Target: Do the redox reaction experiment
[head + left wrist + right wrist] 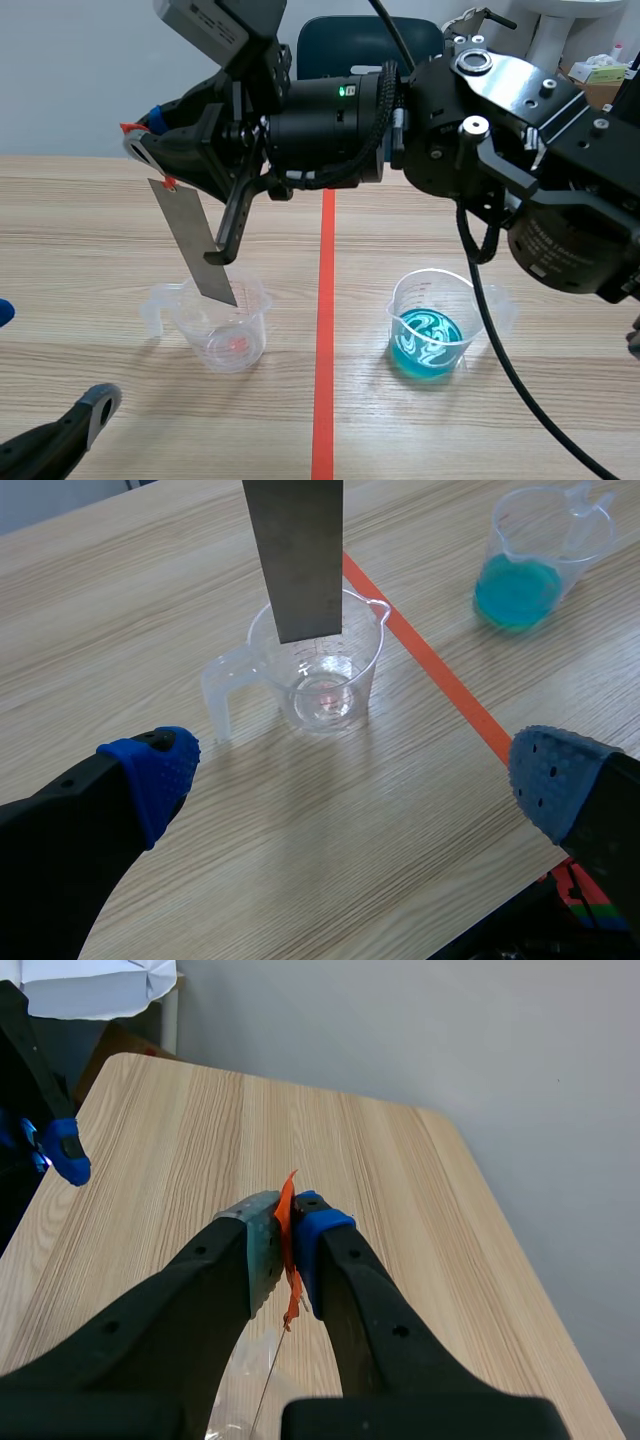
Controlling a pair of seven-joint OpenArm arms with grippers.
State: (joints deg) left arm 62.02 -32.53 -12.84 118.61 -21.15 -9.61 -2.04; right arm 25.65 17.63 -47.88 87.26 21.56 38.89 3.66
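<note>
A grey metal strip (pixel 195 245) with orange tape at its top hangs tilted, and my right gripper (pixel 150 150) is shut on its upper end. The strip's lower end (pixel 297 555) sits at the mouth of a clear beaker (pixel 225 335) left of the red line. That beaker (pixel 325 675) looks nearly empty, with a small reddish spot at its bottom. A second beaker (pixel 432 330) holds blue liquid (pixel 515 585) right of the line. In the right wrist view the gripper (pixel 288 1245) pinches the taped strip end. My left gripper (pixel 355 770) is open, well above the table and to the left of the clear beaker.
The red tape line (pixel 325 330) runs down the middle of the wooden table (pixel 90 230). The right arm's bulk (pixel 520 160) spans the scene above the blue beaker. A dark chair (pixel 345 45) and boxes (pixel 600 75) stand beyond the far edge.
</note>
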